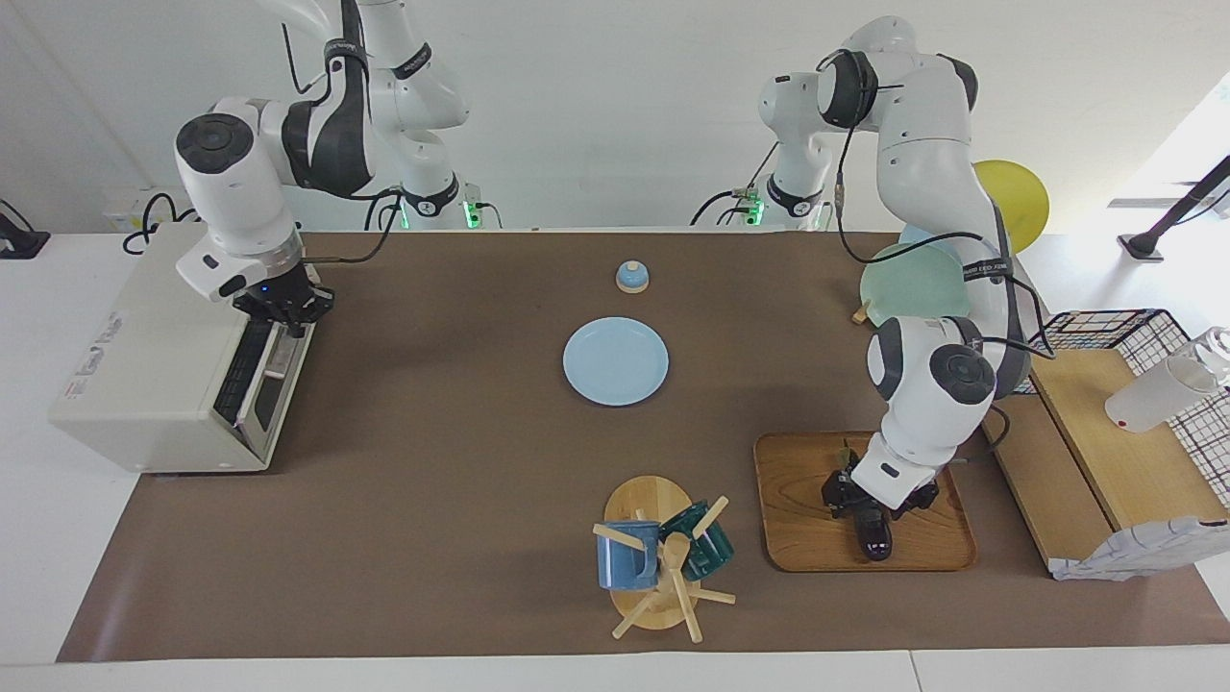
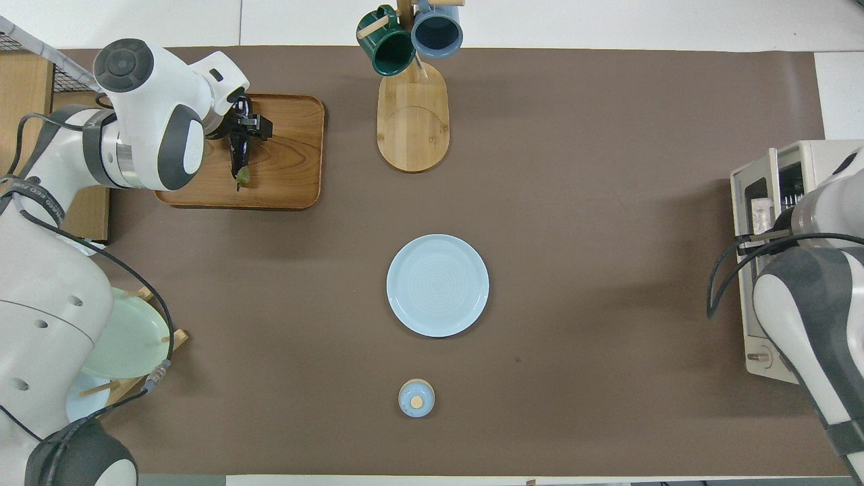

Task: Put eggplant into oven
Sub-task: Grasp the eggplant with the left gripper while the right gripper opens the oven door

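One gripper is low: the left gripper is down on the eggplant lying on the tray, its fingers straddling it. The right gripper is at the oven door's top edge; I cannot tell its grip.

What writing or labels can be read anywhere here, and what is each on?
None can be read.
Oven: red printing on its top, too blurred to read.
Left arm: white lettering on a dark band, too small to read.
Right arm: the same.
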Action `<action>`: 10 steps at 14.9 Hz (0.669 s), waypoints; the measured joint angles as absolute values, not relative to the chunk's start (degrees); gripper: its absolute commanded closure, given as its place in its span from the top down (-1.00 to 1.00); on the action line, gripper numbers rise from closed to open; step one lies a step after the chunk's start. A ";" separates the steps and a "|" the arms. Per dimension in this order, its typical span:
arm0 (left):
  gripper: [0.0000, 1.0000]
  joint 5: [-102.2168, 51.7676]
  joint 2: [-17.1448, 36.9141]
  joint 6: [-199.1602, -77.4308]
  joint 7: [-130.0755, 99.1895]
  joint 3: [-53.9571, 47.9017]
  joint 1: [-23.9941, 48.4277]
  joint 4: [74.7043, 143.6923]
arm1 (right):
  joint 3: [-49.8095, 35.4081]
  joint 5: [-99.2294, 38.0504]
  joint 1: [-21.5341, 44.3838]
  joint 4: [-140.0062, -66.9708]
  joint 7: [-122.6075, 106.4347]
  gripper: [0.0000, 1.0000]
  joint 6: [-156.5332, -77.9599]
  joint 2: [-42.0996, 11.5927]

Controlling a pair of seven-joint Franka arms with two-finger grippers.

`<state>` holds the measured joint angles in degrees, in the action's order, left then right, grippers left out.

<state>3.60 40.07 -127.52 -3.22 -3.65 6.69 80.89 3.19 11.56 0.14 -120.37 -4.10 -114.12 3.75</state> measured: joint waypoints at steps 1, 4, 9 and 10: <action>-0.01 3.60 40.06 -126.90 -3.22 -3.65 6.67 80.51 | 3.07 11.48 1.13 -120.88 -3.05 -1.00 -114.84 3.28; -1.00 3.56 40.06 -126.02 -3.22 -3.64 6.63 79.89 | 2.70 11.05 3.68 -122.87 -1.42 -1.00 -120.98 0.65; -1.00 0.22 39.00 -123.38 -3.47 -3.77 6.91 78.62 | 2.34 10.17 5.36 -126.52 -0.75 -1.00 -131.36 -3.97; -1.00 -0.79 37.71 -121.83 -4.24 -3.77 7.03 78.25 | 2.34 10.17 5.56 -126.60 -0.35 -1.00 -132.28 -5.02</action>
